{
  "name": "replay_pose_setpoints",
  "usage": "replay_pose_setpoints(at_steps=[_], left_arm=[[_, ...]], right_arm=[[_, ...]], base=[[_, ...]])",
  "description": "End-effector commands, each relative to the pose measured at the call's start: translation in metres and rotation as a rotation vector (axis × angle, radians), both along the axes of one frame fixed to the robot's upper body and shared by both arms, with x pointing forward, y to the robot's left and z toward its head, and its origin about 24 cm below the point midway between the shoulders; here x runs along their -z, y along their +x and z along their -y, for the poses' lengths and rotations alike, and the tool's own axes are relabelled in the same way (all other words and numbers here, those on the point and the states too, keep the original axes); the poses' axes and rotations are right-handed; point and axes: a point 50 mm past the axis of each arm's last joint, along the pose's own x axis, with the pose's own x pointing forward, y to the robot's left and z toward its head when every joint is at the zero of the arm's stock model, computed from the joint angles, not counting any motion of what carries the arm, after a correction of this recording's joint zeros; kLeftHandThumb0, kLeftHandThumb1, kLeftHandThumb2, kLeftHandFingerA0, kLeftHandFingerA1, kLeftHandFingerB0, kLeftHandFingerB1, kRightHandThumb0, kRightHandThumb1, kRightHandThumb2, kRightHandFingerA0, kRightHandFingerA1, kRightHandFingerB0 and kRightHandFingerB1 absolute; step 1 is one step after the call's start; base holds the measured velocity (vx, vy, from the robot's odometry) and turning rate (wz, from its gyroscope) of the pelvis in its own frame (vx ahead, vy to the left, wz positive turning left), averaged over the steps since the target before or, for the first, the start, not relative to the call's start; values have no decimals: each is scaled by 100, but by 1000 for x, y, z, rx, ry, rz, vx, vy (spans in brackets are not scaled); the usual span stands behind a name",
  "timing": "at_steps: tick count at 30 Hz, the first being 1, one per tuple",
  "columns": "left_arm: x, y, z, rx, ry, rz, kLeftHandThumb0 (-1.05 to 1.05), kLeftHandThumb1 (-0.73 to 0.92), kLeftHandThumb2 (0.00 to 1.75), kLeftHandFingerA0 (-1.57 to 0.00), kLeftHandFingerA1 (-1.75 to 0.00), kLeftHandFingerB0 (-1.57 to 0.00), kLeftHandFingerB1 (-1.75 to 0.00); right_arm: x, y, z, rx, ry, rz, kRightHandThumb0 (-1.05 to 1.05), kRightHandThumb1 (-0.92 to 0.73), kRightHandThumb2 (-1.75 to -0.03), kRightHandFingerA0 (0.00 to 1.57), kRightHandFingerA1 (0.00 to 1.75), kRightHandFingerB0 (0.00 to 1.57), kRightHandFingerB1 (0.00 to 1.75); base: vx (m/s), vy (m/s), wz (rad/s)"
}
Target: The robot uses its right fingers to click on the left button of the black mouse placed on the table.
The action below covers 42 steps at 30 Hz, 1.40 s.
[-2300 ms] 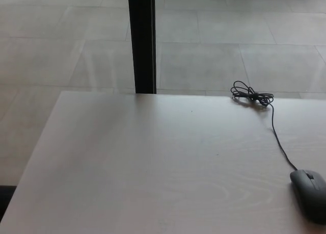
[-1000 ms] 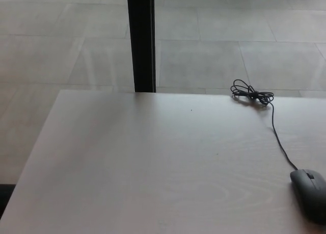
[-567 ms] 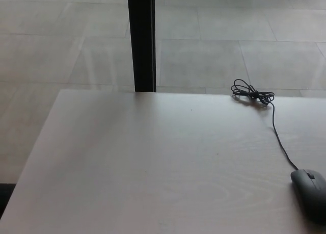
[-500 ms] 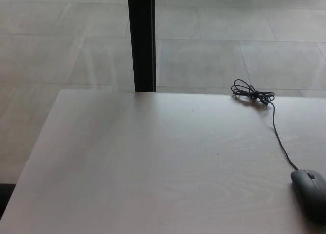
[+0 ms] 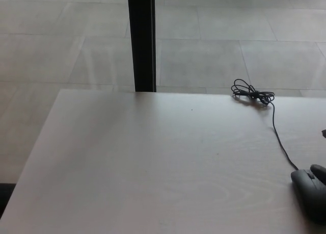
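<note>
Black and low at the bottom right corner of the head view, the mouse [image 5: 311,194] lies on the pale wood-grain table [image 5: 153,167], partly cut off by the picture's right edge. Its nose points away from the robot, toward the far side of the table. A thin black cable [image 5: 277,137] runs from the nose of the mouse up across the table to a small tangled coil [image 5: 251,96] that rests near the far edge.

Only a sliver of the right robot hand [image 5: 320,171] shows: a dark rounded fingertip comes in from the right edge just above the front right part of the mouse, and a second small dark bit sits at the edge a little higher up. The fingertip is right beside the mouse's front, seemingly at or over its upper surface, but whether it actually touches the button cannot be told from this view. So little of the hand shows that whether it is spread or clenched cannot be told either. The left robot hand does not appear.

Beyond the table, a black vertical post [image 5: 142,40] stands against the far edge, with a grey tiled floor [image 5: 229,40] behind it.
</note>
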Motion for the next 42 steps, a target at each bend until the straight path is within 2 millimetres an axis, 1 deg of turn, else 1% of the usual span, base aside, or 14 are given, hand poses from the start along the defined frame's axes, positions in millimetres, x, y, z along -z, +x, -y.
replay_pose_setpoints(at_steps=[1, 8, 9, 11, 13, 14, 21, 31, 36, 38, 39, 40, 41, 42], left_arm=[[-14, 2, -12, -1, 54, 13, -87, 92, 79, -67, -65, -46, -47], [-14, 2, -12, 0, 54, 18, -93, 80, 90, -65, -68, -44, -51], [-14, 2, -12, 2, 54, 18, -90, 92, 72, -66, -64, -49, -48], [-13, 3, -11, -1, 45, 22, -89, 92, 74, -68, -64, -51, -47], [-13, 3, -11, -11, 43, 19, -94, 79, 89, -71, -68, -49, -51], [-12, 3, -11, -2, 49, 12, -90, 92, 74, -69, -65, -53, -49], [-12, 3, -10, -5, 43, 15, -87, 92, 75, -56, -61, -47, -48], [-12, 5, -10, -16, 40, 25, -90, 92, 72, -67, -62, -54, -49], [-13, 8, -11, -14, 51, 23, -94, 79, 88, -70, -68, -50, -52], [-13, 8, -11, -4, 57, 13, -89, 92, 75, -73, -63, -54, -48], [-13, 8, -10, 4, 60, 14, -88, 92, 76, -72, -64, -52, -48], [-13, 9, -10, -3, 51, 19, -88, 92, 75, -75, -64, -52, -47], [-13, 9, -10, -9, 46, 18, -88, 92, 75, -74, -65, -48, -47], [-13, 9, -11, -5, 46, 20, -88, 92, 79, -72, -65, -48, -47]], right_arm=[[12, -9, -2, -192, -384, -73, -88, -75, -71, 22, 48, 31, 34], [21, -11, -8, -216, -430, -93, -84, -83, -66, 23, 44, 35, 32], [22, -11, -9, -223, -434, -92, -83, -83, -66, 23, 43, 35, 32], [23, -11, -12, -240, -455, -61, -89, -74, -74, 27, 49, 38, 36], [26, -12, -14, -246, -462, -60, -89, -72, -76, 26, 49, 38, 37], [27, -12, -14, -248, -462, -60, -88, -72, -74, 24, 48, 37, 36], [34, -11, -11, -251, -444, -72, -80, -80, -64, 26, 44, 41, 32], [38, -9, 1, -222, -513, -83, -83, -83, -66, 29, 47, 42, 33], [41, -8, 4, -214, -538, -100, -89, -72, -78, 24, 52, 38, 38], [44, -8, 4, -224, -550, -119, -84, -86, -67, 23, 50, 39, 32], [46, -8, 3, -231, -555, -131, -86, -69, -107, 18, 54, 33, 48], [46, -9, 1, -249, -535, -130, -85, -85, -67, 20, 51, 40, 32], [48, -10, -3, -270, -540, -128, -89, -68, -82, 21, 56, 35, 40], [49, -10, -5, -281, -542, -133, -84, -83, -66, 21, 55, 38, 34]], base=[[0, 0, 0], [0, 0, 0], [0, 0, 0], [0, 0, 0], [0, 0, 0], [0, 0, 0], [0, 0, 0], [0, 0, 0], [0, 0, 0], [0, 0, 0], [0, 0, 0], [0, 0, 0], [0, 0, 0], [0, 0, 0]])
